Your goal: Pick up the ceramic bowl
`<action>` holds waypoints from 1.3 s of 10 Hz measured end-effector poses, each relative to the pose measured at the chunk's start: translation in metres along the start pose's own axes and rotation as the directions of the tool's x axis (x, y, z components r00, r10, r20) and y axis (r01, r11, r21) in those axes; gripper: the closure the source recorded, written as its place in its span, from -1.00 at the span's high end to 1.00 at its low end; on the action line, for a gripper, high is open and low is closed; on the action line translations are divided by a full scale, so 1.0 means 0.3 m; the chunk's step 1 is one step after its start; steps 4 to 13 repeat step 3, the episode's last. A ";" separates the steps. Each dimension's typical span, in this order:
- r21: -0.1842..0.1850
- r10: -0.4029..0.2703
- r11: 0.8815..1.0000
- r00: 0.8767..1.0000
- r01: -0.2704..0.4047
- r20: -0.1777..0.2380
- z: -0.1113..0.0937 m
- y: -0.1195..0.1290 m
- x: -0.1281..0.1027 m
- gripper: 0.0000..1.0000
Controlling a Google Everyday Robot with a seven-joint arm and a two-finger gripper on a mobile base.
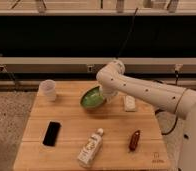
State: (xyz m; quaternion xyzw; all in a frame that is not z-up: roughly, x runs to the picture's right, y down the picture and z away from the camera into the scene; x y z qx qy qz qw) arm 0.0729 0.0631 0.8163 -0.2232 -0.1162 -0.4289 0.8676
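Setting: wooden table [66, 112] in front of a dark wall with a metal rail running behind it; speckled floor to the left.

Arm: white arm reaching in from the right, bent down over the back middle of the table.

Gripper: the gripper [107, 95] sits at the right rim of the ceramic bowl, below the arm's last joint.

Fingers: closed on the rim.

Ceramic bowl: the ceramic bowl [92, 97] is tilted, its pale inside facing left and forward, right edge raised toward the gripper; it looks partly lifted, though I cannot tell if the low edge touches the wood.

Key relation: bowl lies just left of the gripper, touching, so any lift goes straight up from that right rim.

Nearby: white cup [49, 89] back left, white block [129, 103] just right of the gripper, black phone [52, 133], bottle [90, 147] and brown object [134, 139] near the front.
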 end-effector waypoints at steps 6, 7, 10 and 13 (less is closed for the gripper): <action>0.012 -0.013 1.000 1.000 0.013 -0.009 -0.071 0.005 0.034 -0.98; 0.012 -0.013 1.000 1.000 0.013 -0.009 -0.071 0.005 0.034 -0.98; 0.012 -0.013 1.000 1.000 0.013 -0.009 -0.071 0.005 0.034 -0.98; 0.012 -0.013 1.000 1.000 0.013 -0.009 -0.071 0.005 0.034 -0.98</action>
